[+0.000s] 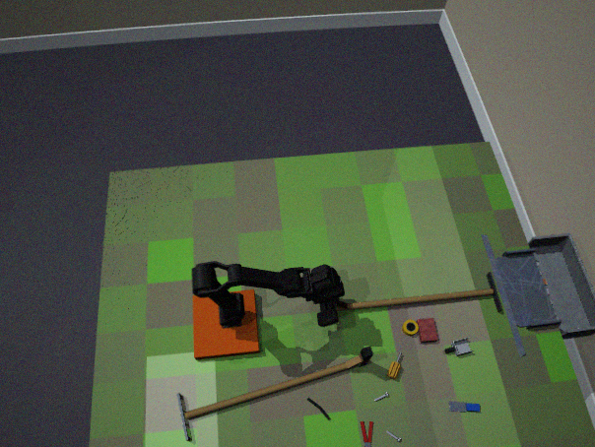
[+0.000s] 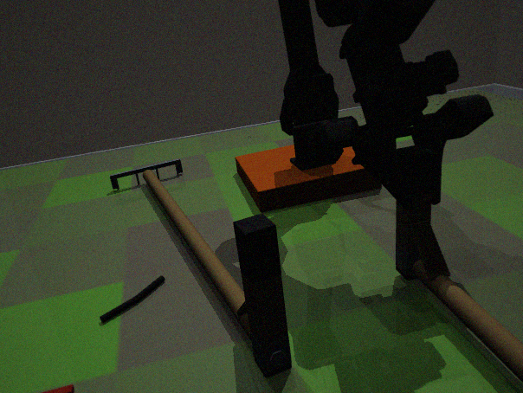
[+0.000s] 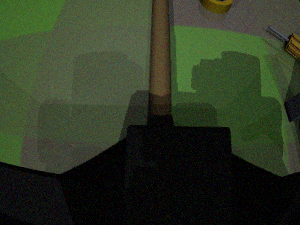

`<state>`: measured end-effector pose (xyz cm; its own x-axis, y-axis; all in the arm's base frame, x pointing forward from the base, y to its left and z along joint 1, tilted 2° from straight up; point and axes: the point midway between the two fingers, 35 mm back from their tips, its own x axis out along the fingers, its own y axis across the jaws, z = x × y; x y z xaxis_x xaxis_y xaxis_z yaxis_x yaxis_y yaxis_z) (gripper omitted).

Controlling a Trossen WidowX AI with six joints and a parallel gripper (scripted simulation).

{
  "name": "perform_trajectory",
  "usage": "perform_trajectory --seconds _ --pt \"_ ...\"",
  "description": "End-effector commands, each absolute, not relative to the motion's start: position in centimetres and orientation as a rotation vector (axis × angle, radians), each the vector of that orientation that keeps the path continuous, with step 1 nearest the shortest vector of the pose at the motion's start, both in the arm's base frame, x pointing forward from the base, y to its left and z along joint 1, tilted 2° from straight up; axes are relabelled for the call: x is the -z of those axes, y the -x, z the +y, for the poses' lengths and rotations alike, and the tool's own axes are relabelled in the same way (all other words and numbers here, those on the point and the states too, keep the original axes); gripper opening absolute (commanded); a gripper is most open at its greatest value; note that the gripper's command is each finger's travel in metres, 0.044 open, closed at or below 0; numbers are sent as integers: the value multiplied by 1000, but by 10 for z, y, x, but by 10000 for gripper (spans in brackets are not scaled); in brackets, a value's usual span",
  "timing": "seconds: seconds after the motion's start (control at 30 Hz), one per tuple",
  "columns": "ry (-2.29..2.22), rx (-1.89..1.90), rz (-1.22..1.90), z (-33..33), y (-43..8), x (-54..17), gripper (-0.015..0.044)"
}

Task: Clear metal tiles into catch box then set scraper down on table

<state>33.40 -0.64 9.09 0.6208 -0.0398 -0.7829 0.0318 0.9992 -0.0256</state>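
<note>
My pincer (image 1: 341, 305) (image 2: 420, 272) (image 3: 165, 143) is clenched around the wooden handle of the long scraper (image 1: 419, 299) (image 2: 481, 320) (image 3: 160, 59), low over the tabletop (image 1: 345, 212) (image 2: 78, 247) (image 3: 100, 39). From my grip, near the middle of the top view, the handle runs right to a dark crosswise head (image 1: 496, 295), which sits by the near side of the steel bench plate (image 1: 527, 295). The catch box (image 1: 568, 290) adjoins the plate's far end, at the right edge of that frame. A small orange speck (image 1: 545, 282) shows close to where plate and box meet; I cannot tell whether it is a tile, or whether it lies on the plate or in the box.

A second wooden-handled tool (image 1: 276, 389) (image 2: 195, 242) lies slantwise in the lower left of the top view, apart from my pincer. A black block (image 1: 365, 353) (image 2: 264, 294) stands at its right end there. Just beside each other, below the scraper's handle in the top view, are a yellow ring (image 1: 405, 328) (image 3: 217, 7) and a red block (image 1: 428, 330). The yellow-handled screwdriver (image 1: 393, 369) (image 3: 294, 46) lies farther down the frame.
</note>
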Motion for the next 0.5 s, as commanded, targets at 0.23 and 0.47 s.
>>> perform_trajectory --seconds 0.23,0.47 --pt "7 44 891 -6 -331 -92 0" --pt "9 42 898 -6 -330 -90 0"
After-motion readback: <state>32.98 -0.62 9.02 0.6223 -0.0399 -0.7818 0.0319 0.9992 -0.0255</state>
